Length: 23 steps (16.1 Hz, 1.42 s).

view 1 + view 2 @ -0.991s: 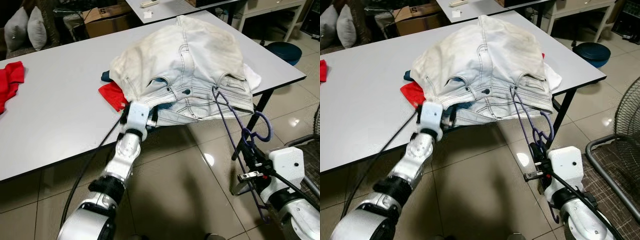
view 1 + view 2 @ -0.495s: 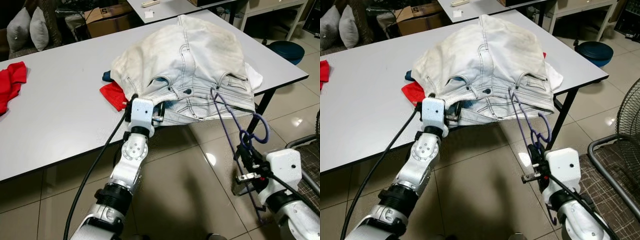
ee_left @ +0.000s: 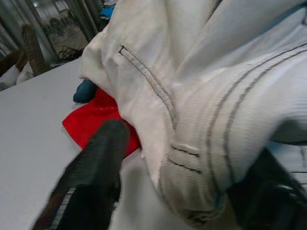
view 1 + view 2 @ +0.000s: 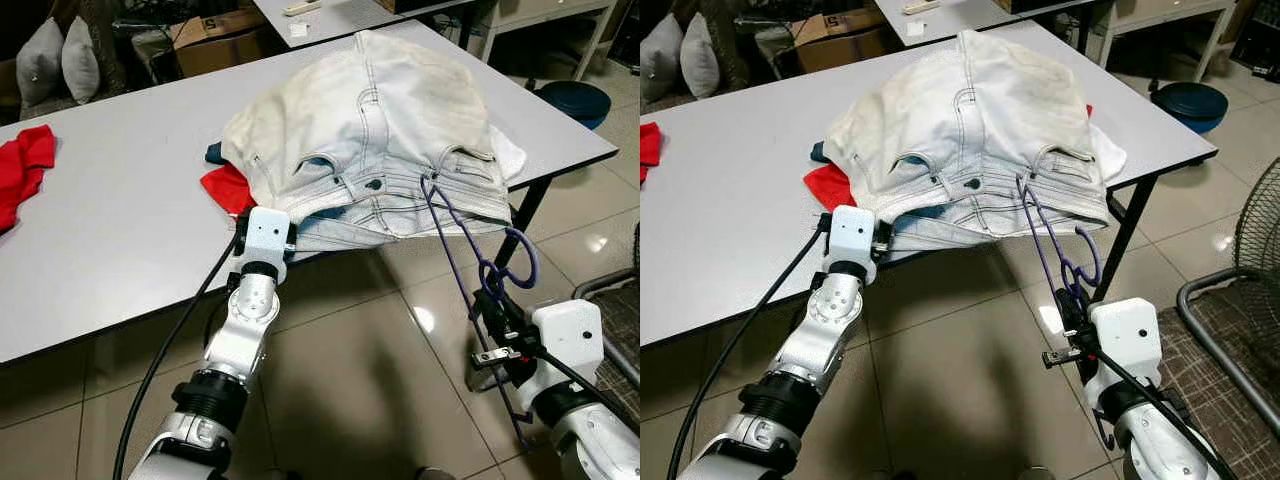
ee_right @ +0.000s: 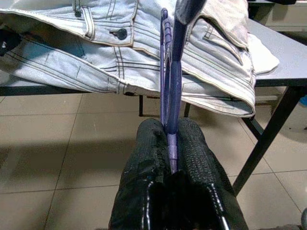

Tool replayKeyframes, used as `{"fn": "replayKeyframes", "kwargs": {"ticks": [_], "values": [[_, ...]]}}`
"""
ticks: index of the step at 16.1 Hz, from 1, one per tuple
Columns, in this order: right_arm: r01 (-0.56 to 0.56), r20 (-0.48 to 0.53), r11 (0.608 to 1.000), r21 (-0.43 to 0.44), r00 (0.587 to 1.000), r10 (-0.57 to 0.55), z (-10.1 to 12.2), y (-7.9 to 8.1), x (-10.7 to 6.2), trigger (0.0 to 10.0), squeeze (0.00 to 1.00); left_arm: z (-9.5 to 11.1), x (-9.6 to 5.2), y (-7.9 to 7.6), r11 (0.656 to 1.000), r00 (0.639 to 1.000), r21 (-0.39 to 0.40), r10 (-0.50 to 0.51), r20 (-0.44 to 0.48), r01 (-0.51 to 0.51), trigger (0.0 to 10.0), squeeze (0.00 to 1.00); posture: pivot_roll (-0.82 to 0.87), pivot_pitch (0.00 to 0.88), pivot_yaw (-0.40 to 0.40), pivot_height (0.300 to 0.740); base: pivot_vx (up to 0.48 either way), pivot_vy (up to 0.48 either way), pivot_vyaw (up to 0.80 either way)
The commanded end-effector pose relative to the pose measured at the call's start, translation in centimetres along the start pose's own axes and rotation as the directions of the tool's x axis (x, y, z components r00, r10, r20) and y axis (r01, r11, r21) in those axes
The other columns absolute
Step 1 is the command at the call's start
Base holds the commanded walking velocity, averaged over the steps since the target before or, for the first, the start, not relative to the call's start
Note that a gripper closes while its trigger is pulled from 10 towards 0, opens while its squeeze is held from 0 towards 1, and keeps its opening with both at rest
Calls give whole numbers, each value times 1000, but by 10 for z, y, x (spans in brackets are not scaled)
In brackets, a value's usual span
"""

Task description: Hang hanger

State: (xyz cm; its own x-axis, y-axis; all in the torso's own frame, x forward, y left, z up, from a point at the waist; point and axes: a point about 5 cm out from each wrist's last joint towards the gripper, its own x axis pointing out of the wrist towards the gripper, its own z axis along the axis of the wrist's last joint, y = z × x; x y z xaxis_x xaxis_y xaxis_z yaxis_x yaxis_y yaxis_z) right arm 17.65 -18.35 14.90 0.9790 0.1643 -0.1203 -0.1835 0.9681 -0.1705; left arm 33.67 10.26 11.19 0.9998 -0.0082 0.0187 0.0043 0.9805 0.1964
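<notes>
One hanger [image 4: 470, 250], one jeans [image 4: 380, 130], two cushions [image 4: 55, 65]

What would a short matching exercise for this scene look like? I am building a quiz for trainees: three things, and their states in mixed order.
1. purple hanger
2. pale jeans
3. red cloth

a. heaped on the table
b. pinched in the right gripper
c. lying alone at the table's far left

Pairs: 1-b, 2-a, 3-c
</notes>
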Motion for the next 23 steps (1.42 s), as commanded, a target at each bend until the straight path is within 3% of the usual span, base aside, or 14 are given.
{"fn": "replayKeyframes", "kwargs": {"ticks": [1,2,3,4,9,12,15,17,18,23], "values": [[-18,9,1000,1,1000,18,0,2,0,10000,0,7,0,5,999,999,-52,3,45,-1,0,0,-180,87,137,740,0,0,0],[-22,8,1000,-1,1000,22,0,2,-1,10000,0,14,-1,-5,996,994,-65,-63,85,69,3882,0,-180,82,137,740,0,0,0],[-24,7,1000,-2,1000,24,0,3,-1,10000,0,15,-2,-10,992,992,-81,-93,89,100,9529,0,-185,78,138,740,0,0,0],[-27,8,1000,-4,1000,27,0,3,-1,10000,0,13,-4,-14,990,991,-79,-108,83,115,10000,0,-187,77,140,740,0,0,0],[-30,9,999,-12,1000,30,0,2,-1,10000,0,14,-4,-17,990,992,-101,-94,81,102,10000,0,-192,72,138,740,0,0,0],[-40,7,999,-13,999,40,-1,3,-1,10000,0,20,-5,-20,983,984,-111,-130,119,144,10000,0,-190,72,135,740,0,0,0],[-49,5,999,-16,999,49,-1,3,-1,10000,0,27,-11,-31,971,965,-93,-205,161,222,10000,0,-188,73,132,740,0,0,0],[-58,0,998,-18,998,58,-2,4,-1,10000,0,26,-16,-40,965,956,-3,-259,134,262,10000,0,-186,75,134,740,0,0,0],[-65,-3,998,-20,998,64,-2,5,-1,10000,0,25,-18,-40,963,957,-10,-266,114,269,10000,1000,-185,75,135,740,0,0,0],[-94,-18,995,-32,995,93,-4,5,-1,10000,0,33,-25,-36,967,966,-77,-233,114,243,10000,1000,-180,76,109,740,0,0,0]]}}
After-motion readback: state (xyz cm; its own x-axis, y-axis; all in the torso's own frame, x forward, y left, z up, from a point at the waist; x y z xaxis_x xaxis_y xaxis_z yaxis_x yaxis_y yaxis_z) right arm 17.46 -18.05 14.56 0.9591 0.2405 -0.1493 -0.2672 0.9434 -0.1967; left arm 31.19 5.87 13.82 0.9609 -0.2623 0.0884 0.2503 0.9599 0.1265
